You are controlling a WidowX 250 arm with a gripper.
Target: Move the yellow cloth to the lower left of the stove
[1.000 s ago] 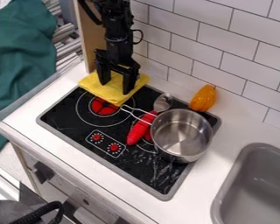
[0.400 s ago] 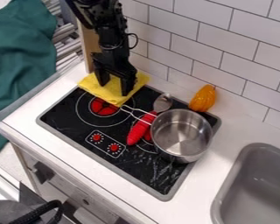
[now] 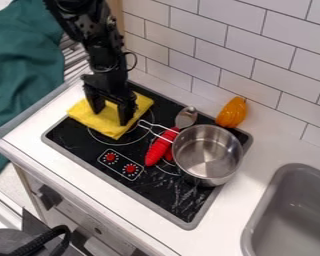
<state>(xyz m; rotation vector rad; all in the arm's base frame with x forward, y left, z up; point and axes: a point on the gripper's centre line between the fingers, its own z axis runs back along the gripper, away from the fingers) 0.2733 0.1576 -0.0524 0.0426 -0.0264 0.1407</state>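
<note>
"Well, state of the gripper (image 3: 110, 118)?"

"Fingers apart, the yellow cloth (image 3: 137, 106) flat between them, tips down on the fabric. Cloth spreads under the jaws and out past them left and right. No firm pinch can be read from this."

"Position on the stove (image 3: 149, 194)?"

"Upper left part, over the burner area beneath the jaws; the cloth's left corner laps the rim. Target, as I judge it: the bare corner below and left of the jaws."

"Method for the step?"

"Drag. Light, even downward pressure through 2 contact points, then a slow, level slide toward that corner. Too little load and the tips skate over the fabric; too much and the cloth bunches ahead of them."

"Hazards?"

"2. First, the saucepan (image 3: 209, 152): its wire handle (image 3: 142, 121) ends just beside the cloth, right of the jaws, so the path should lead away from it. Second, the 2 red knobs (image 3: 110, 157) below the jaws; they may snag the leading edge."

"End point?"

"Stop with the cloth lying at that corner, then lift straight up so that no fold follows."
</note>
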